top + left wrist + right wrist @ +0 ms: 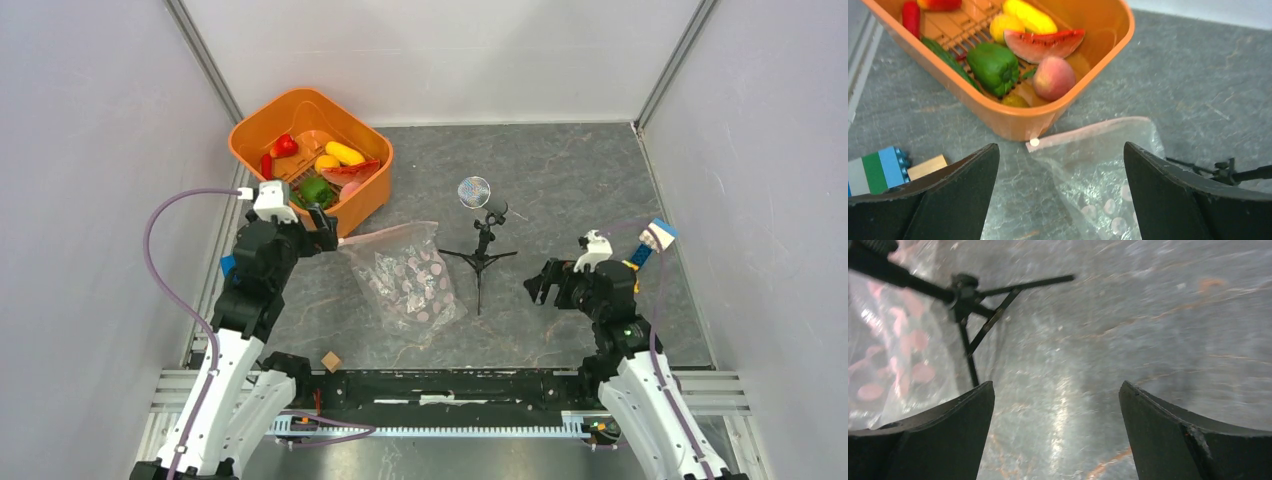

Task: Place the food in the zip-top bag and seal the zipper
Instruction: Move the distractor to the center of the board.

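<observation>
The clear dotted zip-top bag (405, 276) lies flat on the table, its zipper (1088, 131) at the far end by the basket. The food lies in the orange basket (250, 128): a green bell pepper (993, 66), watermelon slice (1040, 44), peach (1054, 77), yellow pieces (1030, 17), red peppers (911, 17) and a cucumber (948, 59). My left gripper (325, 228) is open and empty, just before the bag's mouth corner and the basket's near wall. My right gripper (538, 285) is open and empty, right of the bag over bare table.
A small black tripod (482, 245) with a round disc stands between the bag and my right gripper. Coloured building blocks (875, 169) lie left of the left arm and others (652, 240) at the right. A small wooden cube (331, 361) sits near the front rail.
</observation>
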### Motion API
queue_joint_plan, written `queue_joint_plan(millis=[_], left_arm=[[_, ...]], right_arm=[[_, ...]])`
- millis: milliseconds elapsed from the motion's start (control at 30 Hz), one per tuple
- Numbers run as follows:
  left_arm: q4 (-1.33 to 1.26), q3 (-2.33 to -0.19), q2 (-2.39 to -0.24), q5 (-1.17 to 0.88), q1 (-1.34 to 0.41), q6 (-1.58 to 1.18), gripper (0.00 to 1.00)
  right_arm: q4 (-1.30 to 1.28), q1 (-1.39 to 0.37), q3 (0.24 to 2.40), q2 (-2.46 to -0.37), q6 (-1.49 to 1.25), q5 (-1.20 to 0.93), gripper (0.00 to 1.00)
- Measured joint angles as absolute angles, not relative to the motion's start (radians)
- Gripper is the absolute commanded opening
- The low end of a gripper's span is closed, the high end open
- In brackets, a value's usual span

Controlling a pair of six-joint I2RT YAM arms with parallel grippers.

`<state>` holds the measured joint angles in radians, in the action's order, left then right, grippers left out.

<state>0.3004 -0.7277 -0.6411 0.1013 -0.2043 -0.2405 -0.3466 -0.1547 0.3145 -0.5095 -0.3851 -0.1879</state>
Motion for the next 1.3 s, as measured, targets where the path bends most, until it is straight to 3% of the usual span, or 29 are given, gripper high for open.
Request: queue_joint_plan(millis=[167,267,500,767,1100,1300], left_arm=[[0.319,-0.700,-0.662,0.072,-0.204,-0.241,1.00],[0.318,-0.700,-0.657,0.002,-0.203,-0.234,1.00],[0.312,-0.698,-0.638,-0.125,-0.203,-0.225,1.00],[0.382,-0.695,-0.594,0.004,-0.202,-0.312,1.00],[0.389,-0.680,-0.565,0.024,-0.202,-0.325,1.00],[0.390,-0.680,-0.569,0.019,-0.202,-0.326,1.00]], right_arm=[[-0.232,-0.216,0.210,-0.495,-0.427,-0.368,0.98],[-0.149,-0.362,0.166,-0.491,-0.475,-0.380,0.98],[0.101,-0.749,0.124,-0.606,-0.590,-0.164,0.98],[0.363,-0.973,0.105,-0.835,-0.663,0.066,0.98],[0.596,-1.013,0.134,-1.140,-0.782,0.264,0.98],[0.670,-0.951,0.179,-1.238,-0.788,0.301,0.98]])
